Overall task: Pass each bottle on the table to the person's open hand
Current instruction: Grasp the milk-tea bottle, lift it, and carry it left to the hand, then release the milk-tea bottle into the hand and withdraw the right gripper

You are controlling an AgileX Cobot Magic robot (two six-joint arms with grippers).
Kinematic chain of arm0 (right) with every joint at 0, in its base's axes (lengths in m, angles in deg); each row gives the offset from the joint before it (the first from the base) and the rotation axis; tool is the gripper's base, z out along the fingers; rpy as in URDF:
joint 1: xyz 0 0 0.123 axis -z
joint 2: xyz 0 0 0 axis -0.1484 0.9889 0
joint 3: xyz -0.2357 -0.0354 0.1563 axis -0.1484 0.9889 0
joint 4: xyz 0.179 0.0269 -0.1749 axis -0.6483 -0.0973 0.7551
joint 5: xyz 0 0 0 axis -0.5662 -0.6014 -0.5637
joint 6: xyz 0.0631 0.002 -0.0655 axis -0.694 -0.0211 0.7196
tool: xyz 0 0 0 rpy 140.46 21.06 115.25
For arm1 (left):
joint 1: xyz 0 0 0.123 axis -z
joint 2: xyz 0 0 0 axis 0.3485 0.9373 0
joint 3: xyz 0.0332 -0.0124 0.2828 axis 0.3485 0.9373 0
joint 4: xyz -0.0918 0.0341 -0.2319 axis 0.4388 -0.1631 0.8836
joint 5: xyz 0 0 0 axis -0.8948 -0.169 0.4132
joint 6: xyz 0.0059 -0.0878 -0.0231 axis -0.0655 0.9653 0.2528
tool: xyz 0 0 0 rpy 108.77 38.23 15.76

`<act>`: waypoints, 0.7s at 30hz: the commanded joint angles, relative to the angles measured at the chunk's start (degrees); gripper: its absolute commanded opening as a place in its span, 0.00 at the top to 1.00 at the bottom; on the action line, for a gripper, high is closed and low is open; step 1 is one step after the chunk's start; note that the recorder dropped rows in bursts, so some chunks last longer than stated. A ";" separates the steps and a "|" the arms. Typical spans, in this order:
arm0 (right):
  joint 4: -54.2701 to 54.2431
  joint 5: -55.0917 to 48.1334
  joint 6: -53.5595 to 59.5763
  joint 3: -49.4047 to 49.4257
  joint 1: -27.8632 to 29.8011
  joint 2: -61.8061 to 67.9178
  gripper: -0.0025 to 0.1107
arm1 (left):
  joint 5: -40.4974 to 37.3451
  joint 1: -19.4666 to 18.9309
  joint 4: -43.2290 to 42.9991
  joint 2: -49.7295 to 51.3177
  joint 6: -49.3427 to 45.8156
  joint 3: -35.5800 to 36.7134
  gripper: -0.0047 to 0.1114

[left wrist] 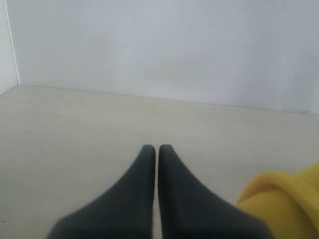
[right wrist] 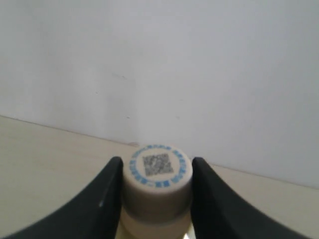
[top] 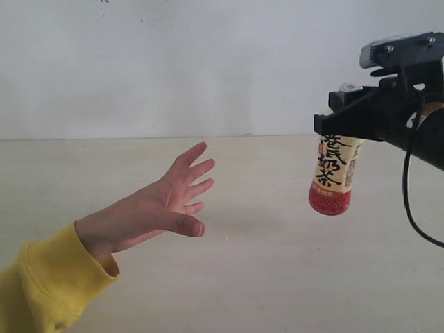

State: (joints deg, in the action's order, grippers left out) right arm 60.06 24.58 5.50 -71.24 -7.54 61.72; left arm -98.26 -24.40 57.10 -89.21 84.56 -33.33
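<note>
The cream bottle point(top: 333, 177) with black characters and a red base hangs in the air at the right, tilted slightly, above the table point(top: 277, 277). My right gripper point(top: 347, 118) is shut on its neck; its white cap point(right wrist: 158, 174) with a printed code sits between the two black fingers point(right wrist: 104, 199). The person's open hand point(top: 166, 205) with a yellow cuff point(top: 55, 277) reaches in from the lower left, palm toward the bottle, well apart from it. My left gripper point(left wrist: 157, 149) is shut on nothing; it does not show in the exterior view. The other two bottles are out of view.
A plain grey-white wall point(top: 173, 62) stands behind the table. The yellow sleeve point(left wrist: 284, 199) lies close beside my left gripper's fingers in the left wrist view.
</note>
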 commanded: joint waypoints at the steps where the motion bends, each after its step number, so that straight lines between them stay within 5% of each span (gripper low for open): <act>1: 20.75 0.70 -21.50 0.05 0.08 -5.09 0.98 | 0.12 -0.15 -0.05 -0.15 0.18 -0.22 0.92; 5: 33.17 2.05 -35.14 -0.29 -3.60 -5.88 0.98 | 0.12 -0.15 -0.05 -0.15 0.18 -0.22 0.92; 13: 32.41 0.48 -32.00 -3.82 -15.84 -5.47 0.98 | 0.12 -0.15 -0.05 -0.15 0.18 -0.22 0.92; 21: 32.42 3.88 -32.47 -6.15 -20.51 -3.05 0.98 | 0.12 -0.15 -0.05 -0.15 0.18 -0.22 0.92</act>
State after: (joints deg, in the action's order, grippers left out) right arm 92.42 26.39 -26.57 -77.00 -27.26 58.20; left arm -98.26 -24.40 57.10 -89.21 84.56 -33.33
